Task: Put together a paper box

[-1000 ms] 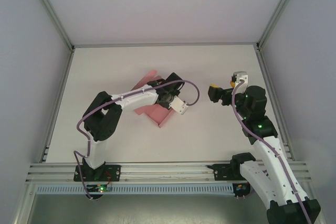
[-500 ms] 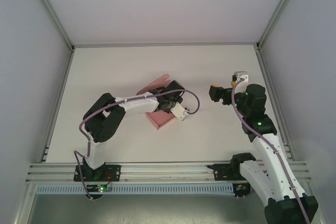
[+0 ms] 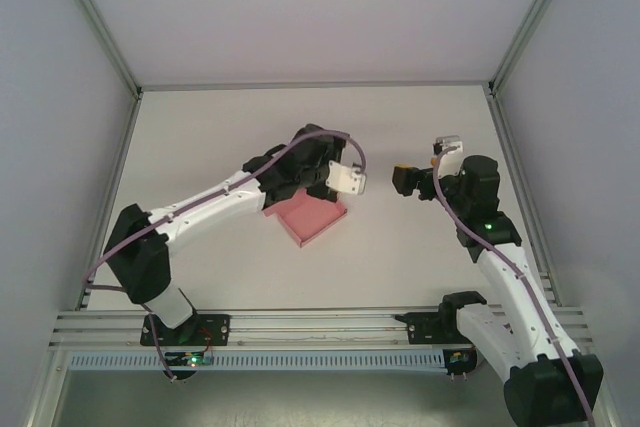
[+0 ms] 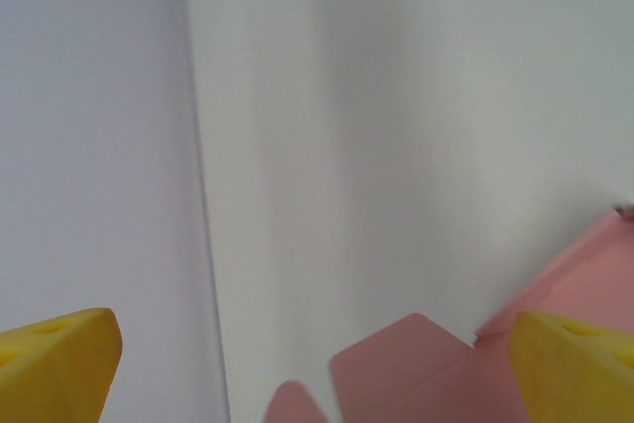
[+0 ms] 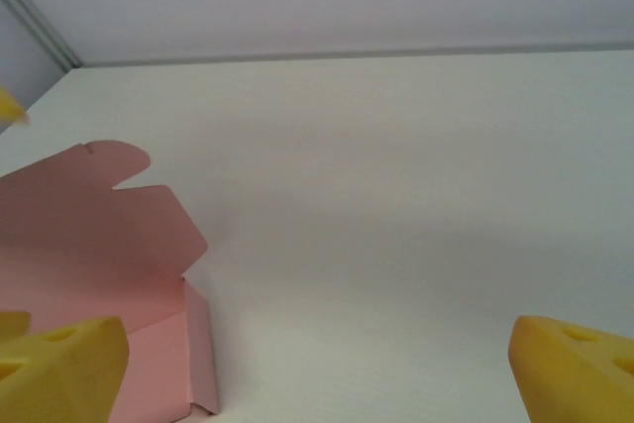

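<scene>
We see the box point(image 3: 315, 217) lying near the middle of the surface point(image 3: 200, 137), its pink base flat. The left pincer point(image 4: 315, 369) is over its far-right part. In that arm's wrist view the yellow fingertips stand wide apart with nothing clamped between them, and rounded pink flaps show low in the gap. We cannot tell whether the fingers touch the card. The right pincer point(image 5: 317, 369) is also spread apart and holds nothing. It hangs to the right of the box, clear of it and facing it. From its camera we see one broad flap with shaped tabs rising at the back, a low side wall folded up along the near edge, and the interior open. We judge the task to be partway done. The sheet has taken on a shallow tray form, but the tall flap is not yet folded over and no tab looks tucked. What is left, in our view, is bringing the flap down and seating its tabs, probably with one pincer steadying the base.
</scene>
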Available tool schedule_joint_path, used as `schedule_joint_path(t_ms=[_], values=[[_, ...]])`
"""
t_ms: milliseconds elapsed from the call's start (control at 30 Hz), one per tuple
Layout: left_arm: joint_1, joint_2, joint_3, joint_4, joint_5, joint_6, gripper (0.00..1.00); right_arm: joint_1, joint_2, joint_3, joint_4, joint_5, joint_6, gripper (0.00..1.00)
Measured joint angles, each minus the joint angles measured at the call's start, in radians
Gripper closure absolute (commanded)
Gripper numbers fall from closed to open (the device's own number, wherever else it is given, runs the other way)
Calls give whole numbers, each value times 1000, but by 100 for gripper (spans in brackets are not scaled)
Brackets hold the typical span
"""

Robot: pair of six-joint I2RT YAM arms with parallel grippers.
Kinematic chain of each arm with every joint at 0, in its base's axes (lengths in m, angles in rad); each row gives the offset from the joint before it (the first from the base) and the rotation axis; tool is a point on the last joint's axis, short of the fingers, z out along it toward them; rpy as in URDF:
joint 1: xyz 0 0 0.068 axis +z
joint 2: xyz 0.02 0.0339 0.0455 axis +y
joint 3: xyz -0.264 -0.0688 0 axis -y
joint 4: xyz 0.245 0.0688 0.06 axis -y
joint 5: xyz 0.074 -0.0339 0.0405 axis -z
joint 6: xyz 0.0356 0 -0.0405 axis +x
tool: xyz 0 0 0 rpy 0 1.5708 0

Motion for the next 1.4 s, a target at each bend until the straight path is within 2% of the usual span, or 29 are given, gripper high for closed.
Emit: schedule_joint_path(t_ms=[133, 233, 400, 533, 667, 733, 833, 933, 1033, 1200, 1400], values=[[13, -62, 46, -16, -83, -352, 0, 1, 124, 28, 26, -141, -125, 2], [47, -179, -25, -32, -155, -621, 0, 16, 279, 127, -13, -272, -296, 2], [203, -385, -187, -147, -200, -1033, 0, 103, 593, 471, -219, -396, -691, 2], [319, -497, -330, -211, -195, -1238, 0, 146, 843, 813, -468, -464, -1003, 2], [342, -552, -425, -238, -140, -1334, 0, 190, 1098, 1189, -792, -479, -1287, 2], [346, -565, -443, -240, -120, -1355, 0, 214, 1216, 1356, -926, -466, -1374, 2], [354, -574, -447, -238, -79, -1363, 0, 250, 1387, 1590, -1102, -430, -1451, 2], [358, -573, -451, -235, -26, -1362, 0, 270, 1505, 1732, -1205, -413, -1474, 2], [359, -571, -467, -232, 14, -1361, 0, 274, 1561, 1781, -1263, -402, -1477, 2], [360, -549, -499, -231, 40, -1358, 0, 276, 1573, 1758, -1273, -395, -1440, 2], [360, -510, -500, -227, 69, -1348, 0, 301, 1578, 1675, -1212, -349, -1382, 12]])
